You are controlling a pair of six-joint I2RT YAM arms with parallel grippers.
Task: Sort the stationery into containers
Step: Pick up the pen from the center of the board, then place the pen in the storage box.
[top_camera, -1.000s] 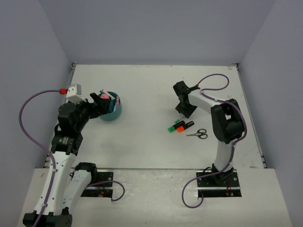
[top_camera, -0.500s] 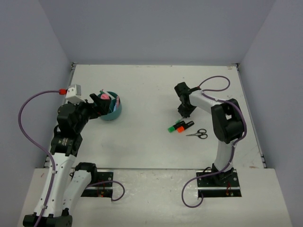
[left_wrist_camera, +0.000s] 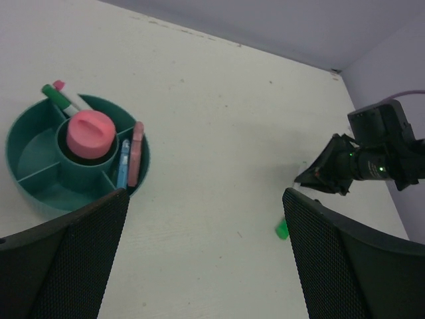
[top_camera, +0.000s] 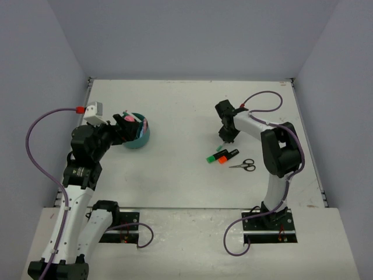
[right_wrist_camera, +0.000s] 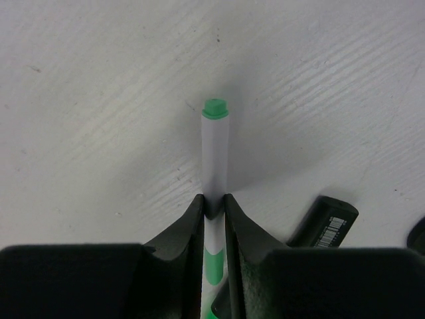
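1. Pinched at mid-barrel by the right gripper (right_wrist_camera: 214, 206): a thin white pen (right_wrist_camera: 214, 153), green-tipped, low at the table (right_wrist_camera: 99, 80) near the highlighters (top_camera: 220, 157).
2. Probably light, stiff and slick; best gripped centrally to prevent swivelling.
3. Spread wide and empty beside the teal organiser (left_wrist_camera: 36, 156): the left gripper (left_wrist_camera: 206, 266).

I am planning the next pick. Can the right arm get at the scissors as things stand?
Probably not yet: the right gripper is shut on a white pen with a green end, so it is occupied. The scissors lie bare on the table near that arm, with nothing over them.
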